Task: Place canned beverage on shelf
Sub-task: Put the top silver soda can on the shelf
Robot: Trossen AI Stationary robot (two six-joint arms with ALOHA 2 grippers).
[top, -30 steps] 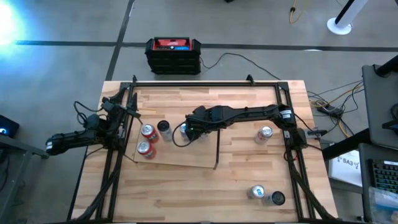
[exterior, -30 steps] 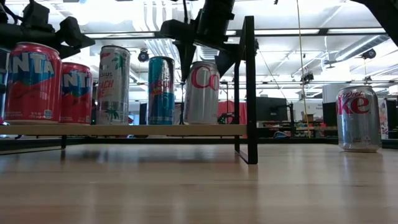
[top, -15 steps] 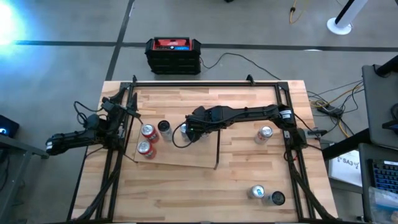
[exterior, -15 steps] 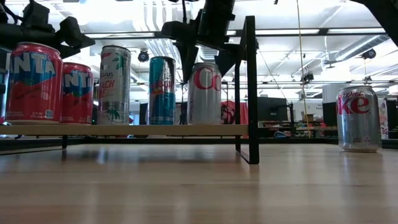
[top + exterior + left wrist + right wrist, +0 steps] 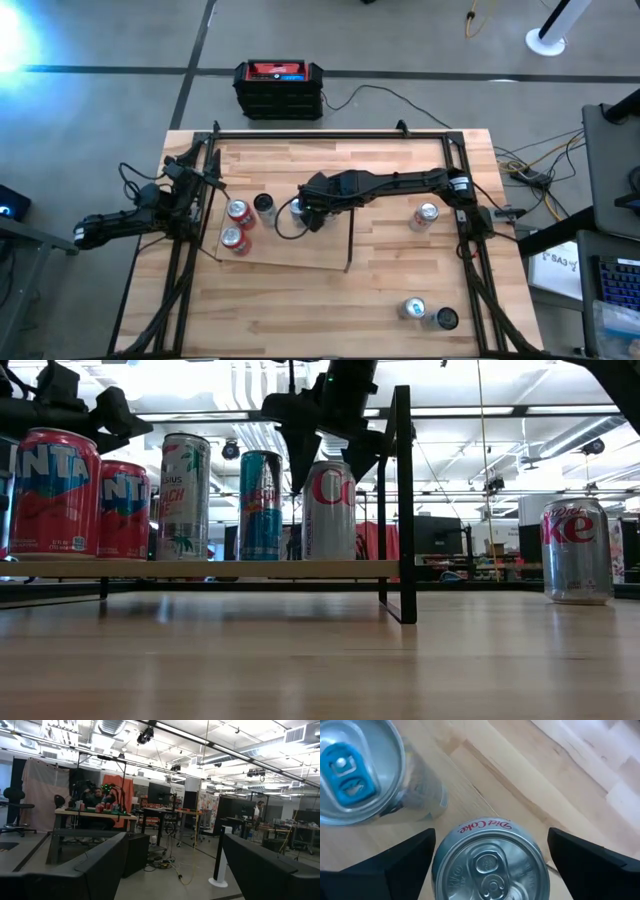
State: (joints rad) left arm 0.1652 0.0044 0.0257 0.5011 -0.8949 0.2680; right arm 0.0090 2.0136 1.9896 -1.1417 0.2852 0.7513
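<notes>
The silver cola can [image 5: 329, 510] is seen standing on the shelf [image 5: 200, 568], just beside the shelf's black upright bar [image 5: 403, 500], with a teal can [image 5: 260, 506] next to it on the far side from the bar. In the high view this cola can is hidden under the right pincer [image 5: 303, 208]. The right pincer [image 5: 490, 855] is held over the can's top [image 5: 489, 865] with its fingers [image 5: 405, 857] spread wide on either side, clear of the can. From low, a tall pale can [image 5: 183, 497] and two red cans [image 5: 50, 492] are seen farther along the shelf from the bar; the outermost red can is near the edge of the view. The left pincer [image 5: 205, 180] is parked off the shelf's far end from the bar, fingers apart, facing a room of desks and monitors. Off the shelf, another cola can [image 5: 575, 551] is left on the plank table [image 5: 400, 290]. A black and red box [image 5: 279, 88] is set on the floor beyond the table.
</notes>
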